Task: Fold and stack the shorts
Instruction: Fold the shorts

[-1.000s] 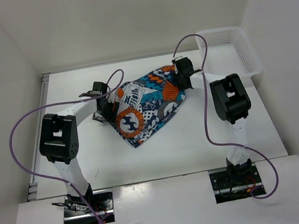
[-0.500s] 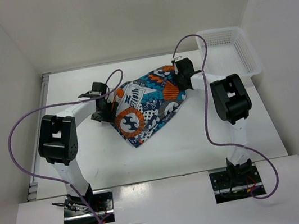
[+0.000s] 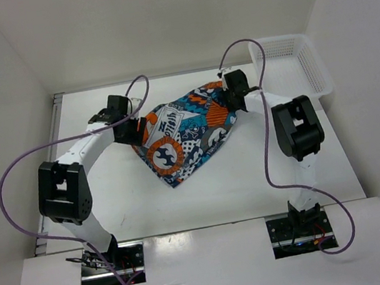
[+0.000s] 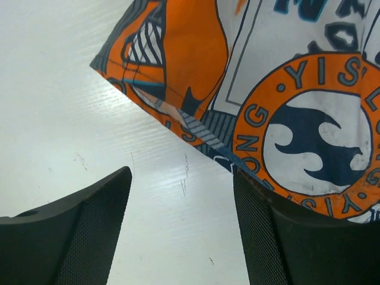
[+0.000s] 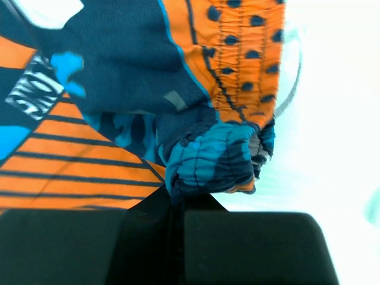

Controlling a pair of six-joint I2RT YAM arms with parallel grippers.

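The shorts (image 3: 183, 135), in a teal, orange, navy and white cartoon print, lie spread on the white table between the arms. My left gripper (image 3: 133, 132) is at their left edge, open and empty; in the left wrist view its jaws (image 4: 181, 234) stand wide apart over bare table, with a hemmed corner of the shorts (image 4: 178, 77) just beyond them. My right gripper (image 3: 231, 103) is at the shorts' far right corner. In the right wrist view it (image 5: 178, 205) is shut on a bunched piece of the elastic waistband (image 5: 217, 157).
A white mesh basket (image 3: 290, 63) stands at the back right corner of the table, close to the right arm. White walls enclose the table on the left, back and right. Purple cables loop above both arms.
My left arm has swung outward to the left and its gripper has risen a few centimetres. The shorts and the right gripper have barely moved.
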